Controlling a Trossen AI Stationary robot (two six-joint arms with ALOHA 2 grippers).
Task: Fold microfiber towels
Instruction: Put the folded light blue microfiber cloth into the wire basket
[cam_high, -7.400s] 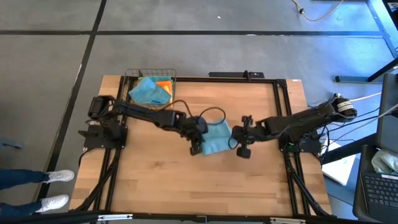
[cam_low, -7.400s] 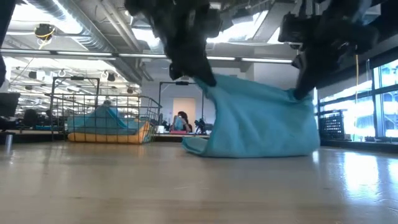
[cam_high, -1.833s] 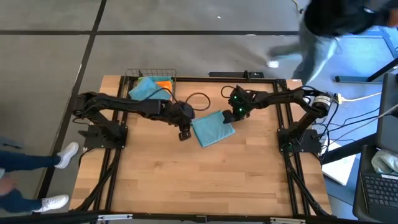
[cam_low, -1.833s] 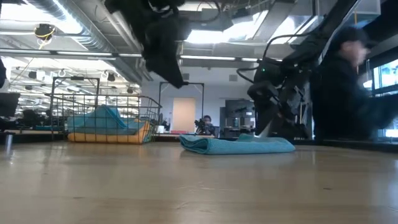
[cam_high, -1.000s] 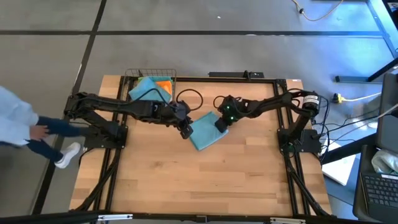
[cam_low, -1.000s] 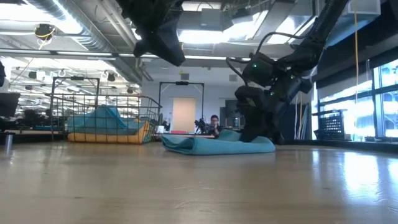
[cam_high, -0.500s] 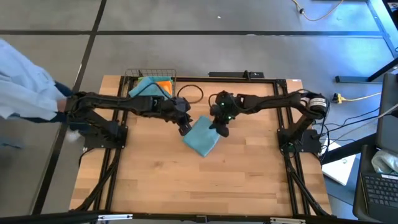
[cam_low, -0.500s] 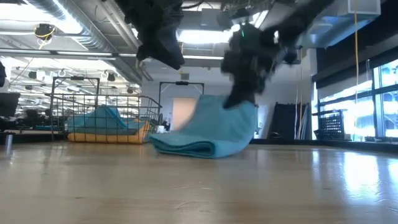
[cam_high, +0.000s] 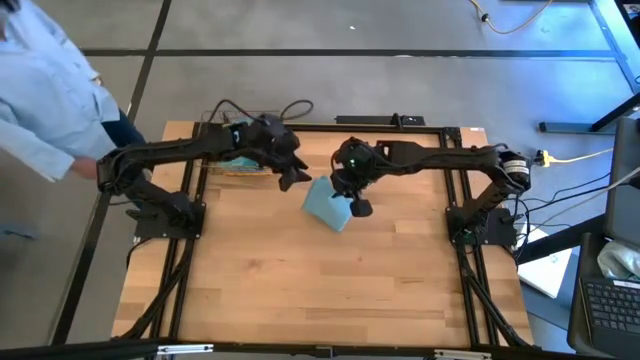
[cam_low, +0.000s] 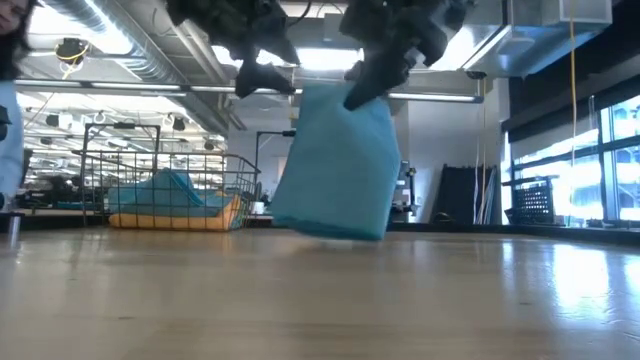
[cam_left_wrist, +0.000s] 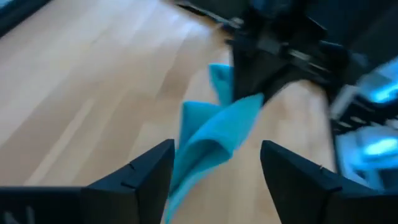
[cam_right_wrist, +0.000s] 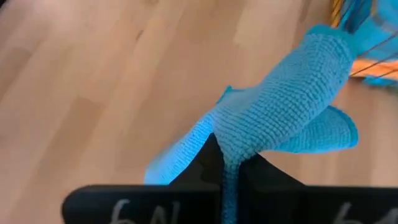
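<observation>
A folded teal microfiber towel (cam_low: 335, 165) hangs limp above the wooden table (cam_high: 300, 280), pinched at its top corner, its lower edge at or just above the tabletop near the table's middle. More towels, teal (cam_low: 165, 190) over orange (cam_low: 185, 220), lie heaped in the wire basket (cam_low: 120, 165) at the table's far left corner.

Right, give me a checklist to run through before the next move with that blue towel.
1. Right gripper shut on the blue towel: ok.
2. Left gripper open, holding nothing: ok.
3. Towel lifted off the table: not ok, its bottom edge looks to be touching the wood.
4. Towel keeps its fold: cannot tell.
5. Basket apart from the towel: ok.
6. Person clear of the left arm: not ok, close by its base.
</observation>
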